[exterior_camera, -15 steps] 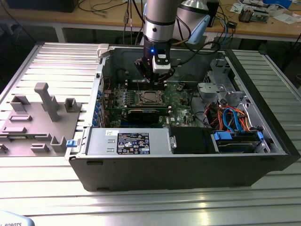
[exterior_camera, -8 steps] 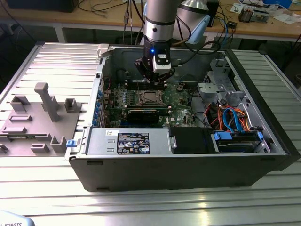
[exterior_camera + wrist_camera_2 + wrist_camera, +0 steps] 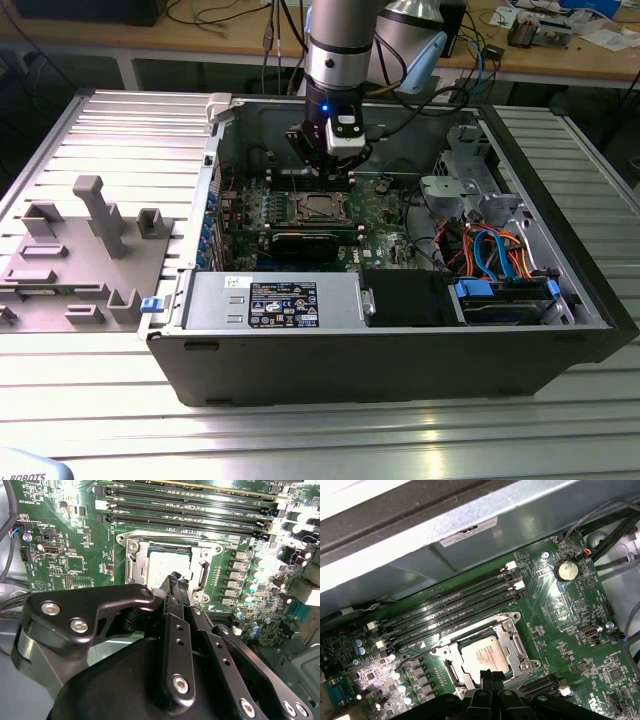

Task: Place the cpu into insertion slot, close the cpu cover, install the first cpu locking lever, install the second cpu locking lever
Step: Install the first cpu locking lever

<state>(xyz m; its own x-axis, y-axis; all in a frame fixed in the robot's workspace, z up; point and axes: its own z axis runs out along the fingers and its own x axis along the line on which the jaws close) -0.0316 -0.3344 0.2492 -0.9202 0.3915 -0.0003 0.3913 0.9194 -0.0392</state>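
jaws (image 3: 176, 582) together above socket | cpu (image 3: 482, 656) seated in insertion slot (image 3: 451, 670)

- You see the cpu (image 3: 485, 653), a small flat square chip with a pale silver-grey top, lying flat inside the insertion slot (image 3: 451, 669) in both wrist views (image 3: 170, 562).
- The insertion slot is a square socket with a silver metal rim (image 3: 134, 562), set into the green board just beside the long dark memory slots; in the exterior view it sits near the middle of that board (image 3: 318, 207).
- The cpu cover (image 3: 512, 642), a thin silver frame with a square window, lies down flat around the cpu, its window showing the chip's top.
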